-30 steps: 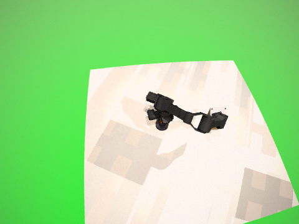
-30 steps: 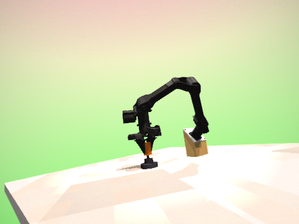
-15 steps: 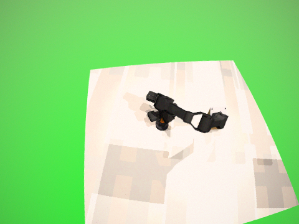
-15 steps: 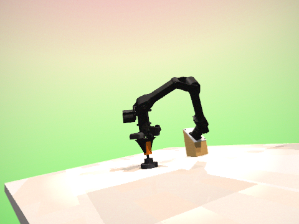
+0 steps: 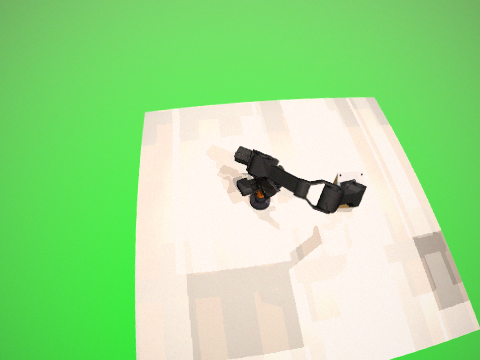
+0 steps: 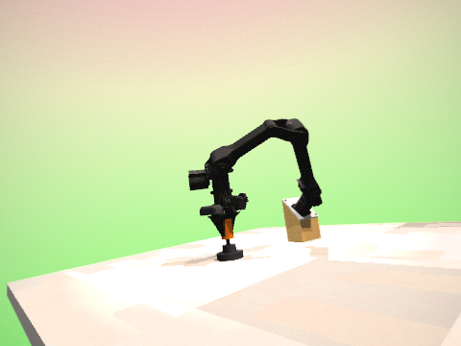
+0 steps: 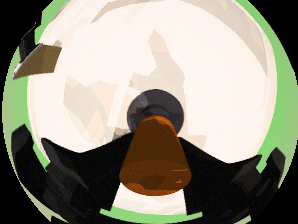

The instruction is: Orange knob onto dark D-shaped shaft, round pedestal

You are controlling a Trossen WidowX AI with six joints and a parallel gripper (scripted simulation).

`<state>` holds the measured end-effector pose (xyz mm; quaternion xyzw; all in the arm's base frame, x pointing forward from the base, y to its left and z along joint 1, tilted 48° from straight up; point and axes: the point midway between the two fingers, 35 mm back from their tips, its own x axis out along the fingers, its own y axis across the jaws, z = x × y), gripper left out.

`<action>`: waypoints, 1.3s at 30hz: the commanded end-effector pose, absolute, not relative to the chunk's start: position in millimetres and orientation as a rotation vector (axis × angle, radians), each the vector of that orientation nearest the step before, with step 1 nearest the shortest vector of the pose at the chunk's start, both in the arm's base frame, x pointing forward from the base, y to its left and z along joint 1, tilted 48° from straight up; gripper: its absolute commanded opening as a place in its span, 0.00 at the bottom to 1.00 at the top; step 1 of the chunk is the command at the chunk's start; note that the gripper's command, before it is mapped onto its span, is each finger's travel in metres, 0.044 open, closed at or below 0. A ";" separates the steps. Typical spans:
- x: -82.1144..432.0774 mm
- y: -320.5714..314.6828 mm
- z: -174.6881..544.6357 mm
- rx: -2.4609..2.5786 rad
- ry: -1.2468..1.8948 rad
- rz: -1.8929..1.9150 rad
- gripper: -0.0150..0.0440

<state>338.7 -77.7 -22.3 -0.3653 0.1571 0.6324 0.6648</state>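
The orange knob (image 5: 260, 195) (image 6: 229, 232) (image 7: 155, 155) is upright between the fingers of my gripper (image 6: 226, 228) (image 7: 155, 139), which is shut on it. The dark round pedestal (image 5: 259, 205) (image 6: 230, 256) (image 7: 156, 97) stands on the table directly below the knob. In the exterior view a short piece of the thin dark shaft (image 6: 228, 241) shows between the knob's lower end and the pedestal's raised middle. The knob's lower end is at the shaft's upper part, clear of the pedestal. Whether the shaft's tip is inside the hole is hidden, as are both flat sides.
The arm's base stands on a tan block (image 6: 302, 230) (image 7: 45, 58), to the right in the top and exterior views. The arm arches from there over to the pedestal. The pale table (image 5: 225, 240) (image 6: 158, 288) has patchy shading, and its left edge shows in the top and exterior views.
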 end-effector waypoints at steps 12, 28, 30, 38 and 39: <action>338.8 -74.7 -21.8 -0.828 0.352 1.425 0.25; 339.3 -81.4 -21.1 -0.998 0.205 1.479 0.25; 339.4 -81.6 -21.4 -0.998 0.205 1.479 0.25; 340.5 -78.0 -25.2 -0.998 0.204 1.479 0.25; 340.4 -77.8 -25.4 -0.998 0.204 1.479 0.25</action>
